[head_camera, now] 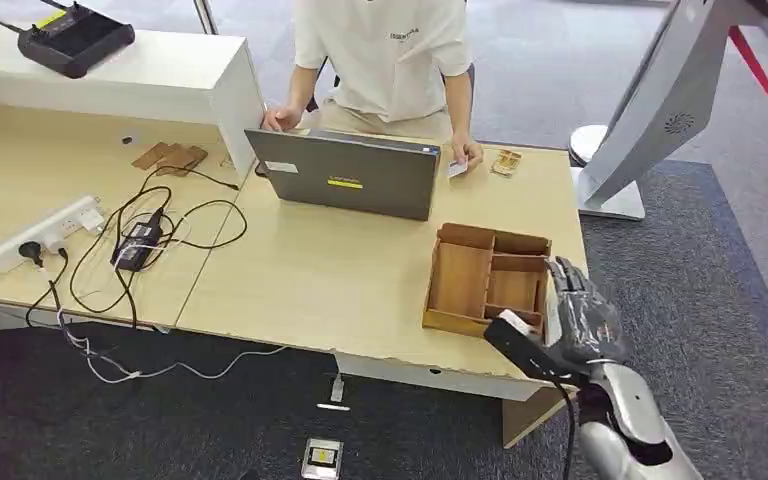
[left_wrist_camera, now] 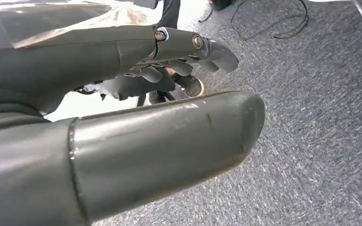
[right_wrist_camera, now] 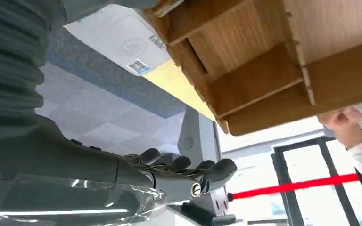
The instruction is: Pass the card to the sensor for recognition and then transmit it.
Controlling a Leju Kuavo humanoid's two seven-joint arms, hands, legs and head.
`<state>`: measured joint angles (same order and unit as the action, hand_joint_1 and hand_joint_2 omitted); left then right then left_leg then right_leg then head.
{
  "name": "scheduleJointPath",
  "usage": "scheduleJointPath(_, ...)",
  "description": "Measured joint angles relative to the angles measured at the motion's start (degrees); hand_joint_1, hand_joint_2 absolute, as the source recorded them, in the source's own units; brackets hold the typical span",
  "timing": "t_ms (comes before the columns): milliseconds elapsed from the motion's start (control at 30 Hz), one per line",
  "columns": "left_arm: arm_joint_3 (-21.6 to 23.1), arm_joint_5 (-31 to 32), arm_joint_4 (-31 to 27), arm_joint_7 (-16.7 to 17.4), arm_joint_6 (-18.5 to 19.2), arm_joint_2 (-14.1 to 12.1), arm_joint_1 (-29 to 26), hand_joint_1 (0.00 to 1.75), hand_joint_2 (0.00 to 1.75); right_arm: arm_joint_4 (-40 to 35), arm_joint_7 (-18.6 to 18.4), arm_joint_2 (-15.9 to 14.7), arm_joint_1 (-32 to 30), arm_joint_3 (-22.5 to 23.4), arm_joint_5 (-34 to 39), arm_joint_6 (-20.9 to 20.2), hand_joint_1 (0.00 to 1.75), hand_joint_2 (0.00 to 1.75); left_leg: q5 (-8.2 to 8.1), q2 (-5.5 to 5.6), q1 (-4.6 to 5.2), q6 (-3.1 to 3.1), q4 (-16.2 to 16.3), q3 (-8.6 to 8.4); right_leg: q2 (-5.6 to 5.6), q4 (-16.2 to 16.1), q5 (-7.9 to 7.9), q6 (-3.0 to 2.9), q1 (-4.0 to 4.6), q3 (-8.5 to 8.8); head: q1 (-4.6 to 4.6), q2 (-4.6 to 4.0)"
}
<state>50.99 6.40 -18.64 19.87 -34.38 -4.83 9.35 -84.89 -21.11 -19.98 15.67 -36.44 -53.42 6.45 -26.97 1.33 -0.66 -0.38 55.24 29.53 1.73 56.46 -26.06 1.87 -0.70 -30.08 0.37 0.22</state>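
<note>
A person behind the laptop holds a small white card (head_camera: pixel 457 168) low over the far side of the table. My right hand (head_camera: pixel 582 318) is raised at the table's right front corner, beside the wooden compartment tray (head_camera: pixel 487 280). Its fingers are stretched out and it holds nothing. The right wrist view has the same empty hand (right_wrist_camera: pixel 122 174) under the tray (right_wrist_camera: pixel 264 70), with a white card sensor (right_wrist_camera: pixel 122 44) lying next to the tray. My left hand (left_wrist_camera: pixel 122 56) hangs over grey carpet, fingers straight and apart, empty.
A grey laptop (head_camera: pixel 350 172) stands mid-table before the person. A power strip (head_camera: pixel 45 232) and black cables (head_camera: pixel 140 245) lie at the left. A small wooden piece (head_camera: pixel 505 161) sits near the person's hand. A white kiosk stand (head_camera: pixel 650 110) rises right of the table.
</note>
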Motion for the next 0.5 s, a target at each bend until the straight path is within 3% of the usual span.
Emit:
scheduleJointPath(233,0.22,0.26,-0.11,0.00,0.28,0.00,0.52,0.00,0.00,4.76,0.90,1.99,1.20,-0.70,0.06,1.77,0.00,1.75,0.00,0.01,0.00,0.00,0.00,0.00,-0.01,0.00,0.00,0.00,0.01,0.00,0.00,0.00)
scheduleJointPath(500,0.44,0.26,-0.11,-0.04,0.70,0.00,0.79,0.00,0.00,7.91,0.28,2.27,1.58,-1.62,2.32,1.70,0.00,1.75,0.00,0.01,0.01,0.00,0.00,0.01,-0.01,-0.01,0.00,0.00,0.00,-0.01,0.00,0.00)
